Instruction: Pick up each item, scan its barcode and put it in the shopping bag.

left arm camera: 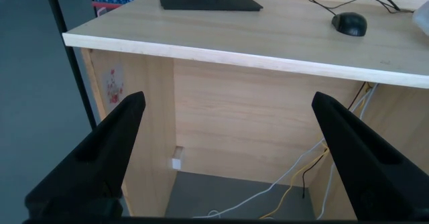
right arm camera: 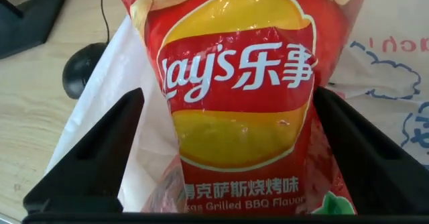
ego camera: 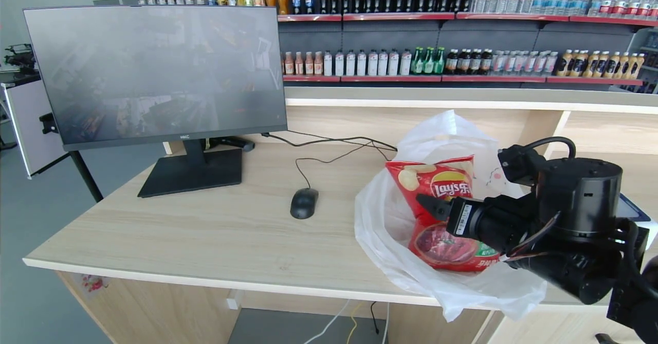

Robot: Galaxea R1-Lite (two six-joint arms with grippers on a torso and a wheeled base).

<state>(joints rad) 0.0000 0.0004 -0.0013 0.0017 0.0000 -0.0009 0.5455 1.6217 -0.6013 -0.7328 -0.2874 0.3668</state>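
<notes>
Chips bag in shopping bag; mouse left, monitor behind mouse.

The desk is pale wood-grain board with a smooth matt face. On it the computer mouse and the stand of the monitor are matt black plastic, and the screen is dull with faint reflections. Near the desk's right edge the shopping bag is thin, crinkled, translucent white plastic film, and the chip bag in it is glossy printed film, as is the red packet under it.
</notes>
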